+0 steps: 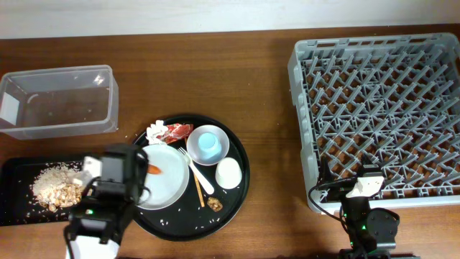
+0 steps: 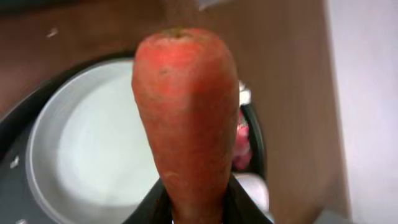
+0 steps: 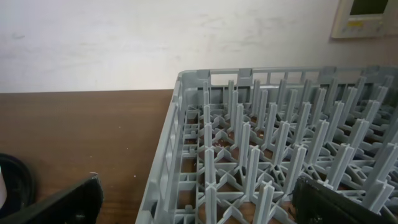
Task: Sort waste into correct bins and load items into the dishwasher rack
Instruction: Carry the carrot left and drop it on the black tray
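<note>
One wooden table [image 1: 266, 93], grey rack [image 1: 374, 115], white wall [image 3: 93, 43]

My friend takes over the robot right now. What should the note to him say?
Left gripper: jaws shut on the carrot, over the white plate.
Right gripper: open, empty, at the dishwasher rack edge.
Done: rice crumbs in the black bin.
Left: bin the carrot, tissue, red wrapper and brown scraps. Rack the plate, bowl, blue cup, white cup, fork and chopsticks.
</note>
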Tool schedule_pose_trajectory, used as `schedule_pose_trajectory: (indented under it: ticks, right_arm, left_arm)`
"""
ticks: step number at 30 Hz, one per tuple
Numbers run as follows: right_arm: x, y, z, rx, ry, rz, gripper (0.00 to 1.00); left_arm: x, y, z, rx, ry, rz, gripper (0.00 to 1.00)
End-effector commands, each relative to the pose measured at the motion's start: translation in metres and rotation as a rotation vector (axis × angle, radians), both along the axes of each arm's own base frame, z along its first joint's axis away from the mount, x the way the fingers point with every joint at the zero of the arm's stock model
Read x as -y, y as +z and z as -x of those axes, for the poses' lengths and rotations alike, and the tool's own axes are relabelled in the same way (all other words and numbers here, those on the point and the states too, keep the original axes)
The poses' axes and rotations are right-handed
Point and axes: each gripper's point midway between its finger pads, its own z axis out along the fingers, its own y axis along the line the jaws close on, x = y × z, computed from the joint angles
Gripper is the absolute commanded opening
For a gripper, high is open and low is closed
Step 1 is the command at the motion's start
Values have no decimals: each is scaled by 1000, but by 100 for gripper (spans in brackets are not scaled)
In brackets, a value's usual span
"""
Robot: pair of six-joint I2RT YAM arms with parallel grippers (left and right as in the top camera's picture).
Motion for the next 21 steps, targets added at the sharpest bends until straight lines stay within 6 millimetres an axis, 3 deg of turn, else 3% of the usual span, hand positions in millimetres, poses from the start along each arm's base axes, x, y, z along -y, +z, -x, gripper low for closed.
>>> schedule_pose_trajectory:
  ticks: [1,4,8,12,14,15,17,20,21]
  right_arm:
    - [-1,-2,0,-2,2,7,99]
    - [-1,-2,0,-2,2,7,99]
    - [-1,-2,0,-2,2,7,99]
    - [-1,-2,0,-2,2,7,99]
    - [-1,-2,0,-2,2,7,99]
    - [-1,-2,0,-2,2,7,99]
    - [-1,-2,0,-2,2,7,99]
    - [-1,-2,0,-2,2,8,99]
    - [-1,-2,0,-2,2,7,99]
  left_arm:
    - [-68,25,-9,66,120,-140,9]
    - [-130,17,-1,43,333,-143,9]
    - [-188,-28,8,-88,508,-117,10]
    - [-214,-80,13,-229,570,-87,10]
    - [-223,-95,15,-257,593,-77,10]
    - [-226,-99,17,-267,600,-74,11]
    - [-234,-99,21,-276,615,-100,33]
    - [-241,-94,17,-276,551,-168,31]
    - [-242,-93,17,-274,551,-168,36]
